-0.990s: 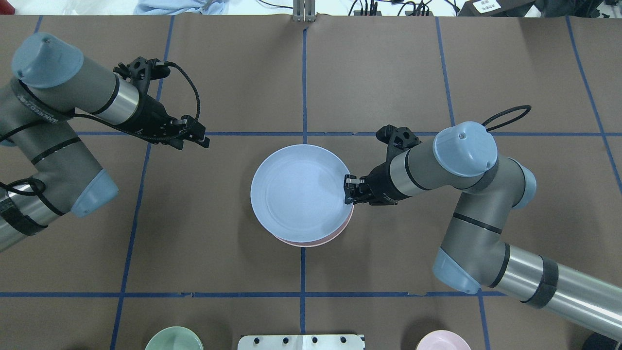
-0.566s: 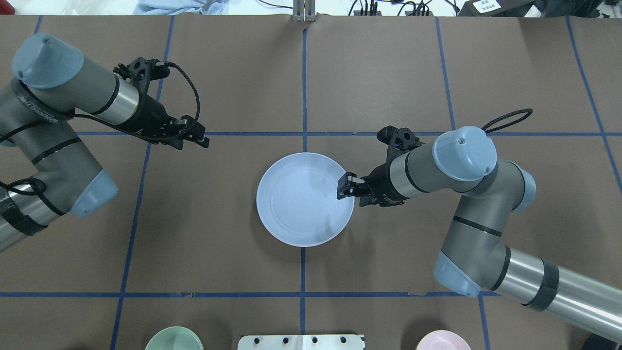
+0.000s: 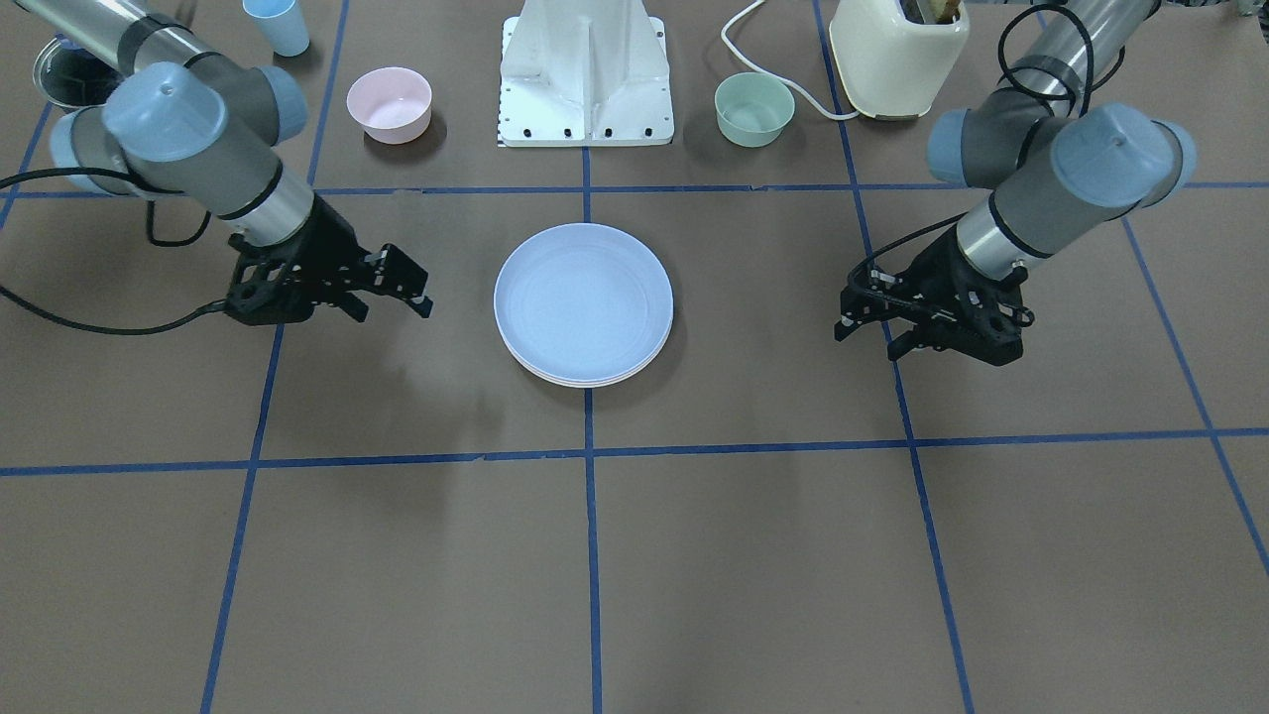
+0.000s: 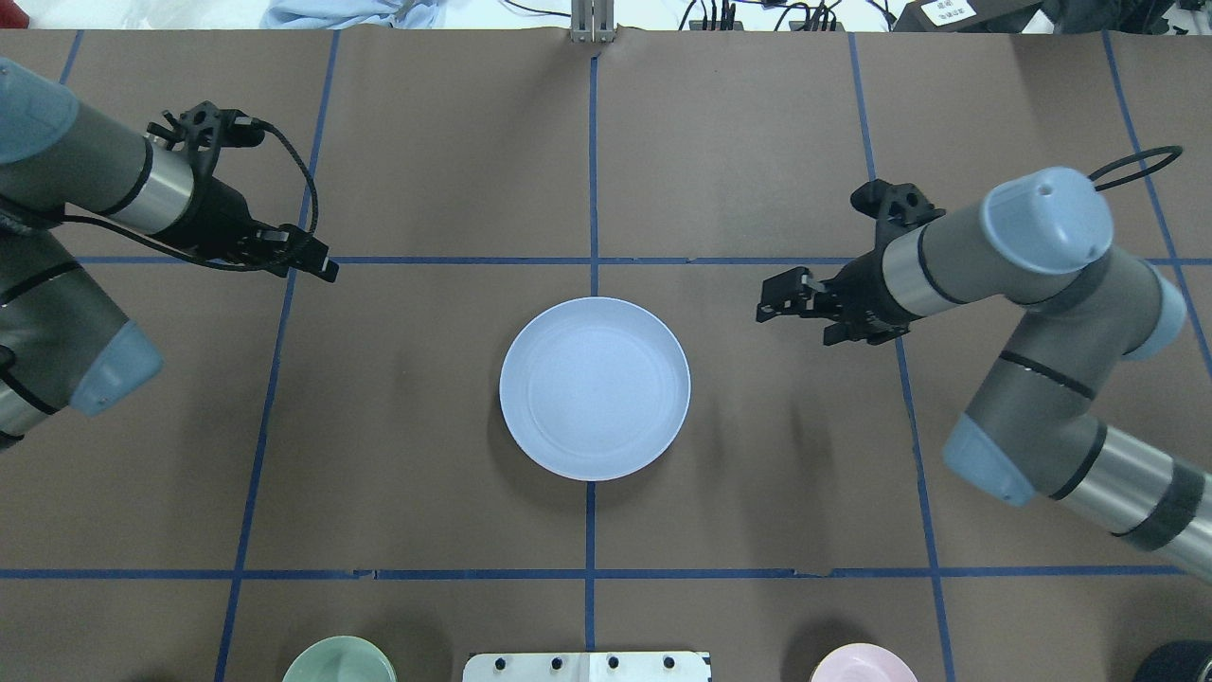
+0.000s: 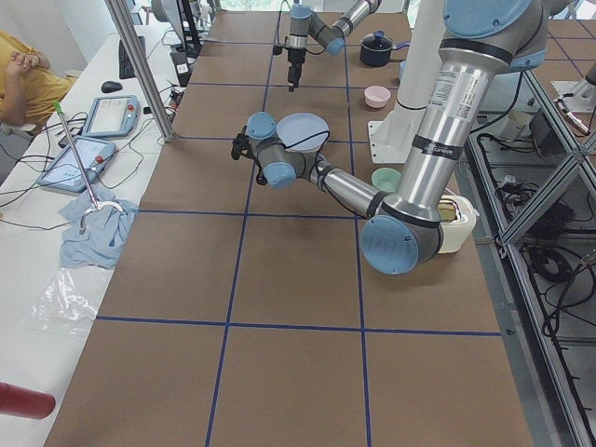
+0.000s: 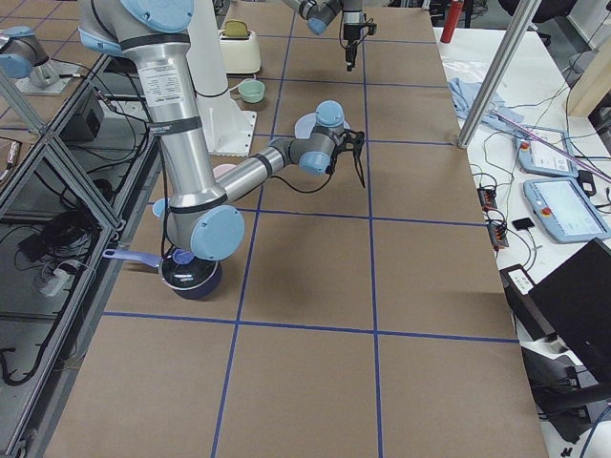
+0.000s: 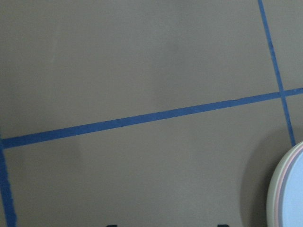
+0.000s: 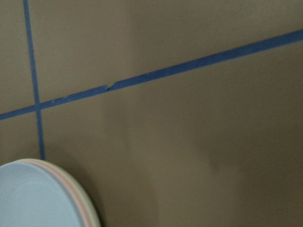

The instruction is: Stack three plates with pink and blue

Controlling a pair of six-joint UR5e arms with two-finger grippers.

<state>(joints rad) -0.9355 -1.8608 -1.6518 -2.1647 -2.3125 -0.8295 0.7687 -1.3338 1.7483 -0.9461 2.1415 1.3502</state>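
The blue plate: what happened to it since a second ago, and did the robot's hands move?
The blue plate dropped level onto the pink plate and now covers it. The right gripper let go of its rim and pulled back to its own side, open. The left gripper also drew back to its side, open and empty. The green bowl and pink bowl stayed put.

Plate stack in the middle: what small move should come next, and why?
Probably just lift both arms away to rest. The blue plate tops the pink plate and cream plate, and the left end effector and right end effector hang open, clear of it, so nothing seems left to place.
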